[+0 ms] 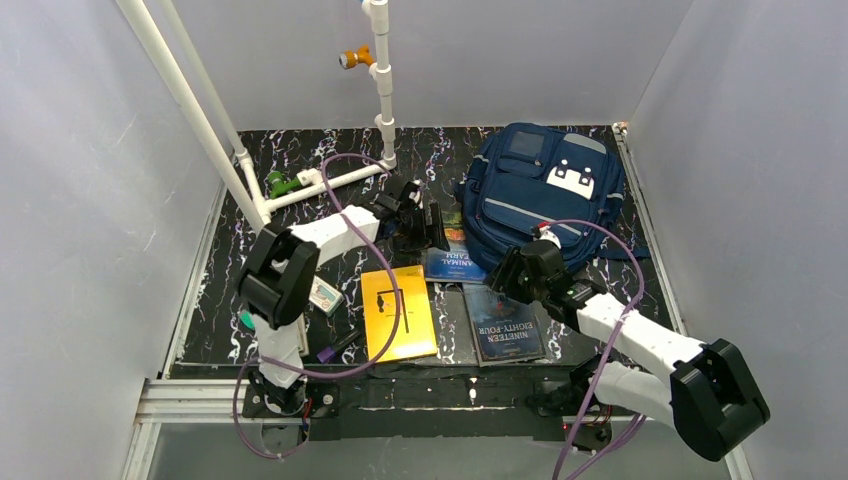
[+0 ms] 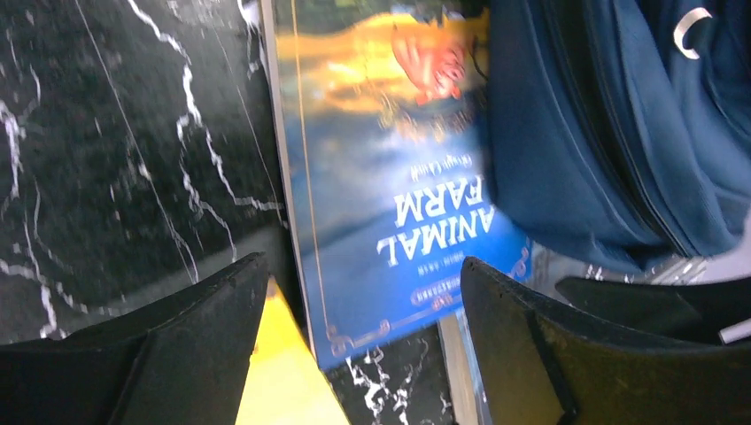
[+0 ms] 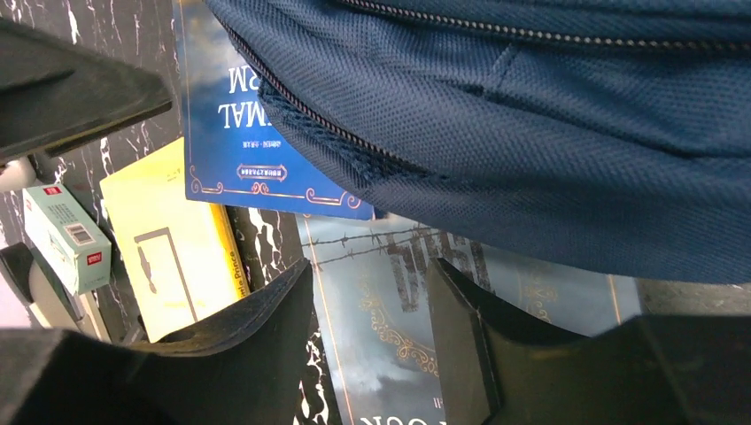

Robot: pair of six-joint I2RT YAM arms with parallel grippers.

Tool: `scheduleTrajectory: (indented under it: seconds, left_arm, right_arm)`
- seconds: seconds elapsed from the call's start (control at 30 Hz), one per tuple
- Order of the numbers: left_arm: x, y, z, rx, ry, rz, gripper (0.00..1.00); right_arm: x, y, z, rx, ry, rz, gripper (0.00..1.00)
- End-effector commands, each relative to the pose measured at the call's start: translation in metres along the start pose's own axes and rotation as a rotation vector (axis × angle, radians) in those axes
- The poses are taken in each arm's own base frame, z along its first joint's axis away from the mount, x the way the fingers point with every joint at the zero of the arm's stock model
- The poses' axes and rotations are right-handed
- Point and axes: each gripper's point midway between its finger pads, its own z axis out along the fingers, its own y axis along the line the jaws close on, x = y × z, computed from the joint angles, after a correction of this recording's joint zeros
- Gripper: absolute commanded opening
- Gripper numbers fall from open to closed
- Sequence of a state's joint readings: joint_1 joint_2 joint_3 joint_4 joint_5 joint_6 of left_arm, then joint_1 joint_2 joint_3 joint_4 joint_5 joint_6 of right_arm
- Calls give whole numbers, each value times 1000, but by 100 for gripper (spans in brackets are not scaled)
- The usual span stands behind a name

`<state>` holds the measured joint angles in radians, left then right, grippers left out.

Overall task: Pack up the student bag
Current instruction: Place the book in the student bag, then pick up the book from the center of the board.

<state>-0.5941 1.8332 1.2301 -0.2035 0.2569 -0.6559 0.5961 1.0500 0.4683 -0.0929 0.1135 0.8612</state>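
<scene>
The student bag, a navy backpack with a white patch, lies at the back right of the table. Its lower edge overlaps a blue "Animal Farm" book. A yellow book and a grey "Nineteen Eighty-Four" book lie in front of it. My left gripper hovers open over the near corner of Animal Farm, with the bag to its right. My right gripper is open above the grey book, just below the bag's zipped edge. Neither holds anything.
A white pipe frame with a green fitting and an orange fitting stands at the back left. A small white-and-green box and a dark pen lie beside the left arm. Grey walls enclose the table.
</scene>
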Motion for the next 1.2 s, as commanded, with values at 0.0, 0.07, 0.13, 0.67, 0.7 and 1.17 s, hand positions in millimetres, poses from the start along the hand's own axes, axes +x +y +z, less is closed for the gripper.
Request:
scheduleTrajectory:
  seconds: [0.0, 0.07, 0.13, 0.67, 0.7, 1.17]
  left_arm:
    - [-6, 0, 6, -10, 42, 19, 76]
    - [-4, 0, 13, 7, 48, 11, 67]
    - [3, 4, 19, -1, 85, -8, 52]
    - [30, 17, 24, 1, 141, -39, 20]
    - [29, 16, 22, 6, 139, -38, 19]
    - [-28, -35, -106, 57, -109, 142, 62]
  right_arm:
    - [-13, 11, 9, -61, -37, 40, 58]
    - [-9, 12, 15, -88, -20, 78, 57]
    - [-8, 15, 20, -112, -16, 95, 57]
    - [-27, 76, 46, -355, -5, 309, 35]
    - [-28, 80, 46, -371, -2, 316, 33]
    - [-36, 159, -23, -704, 171, 329, 1]
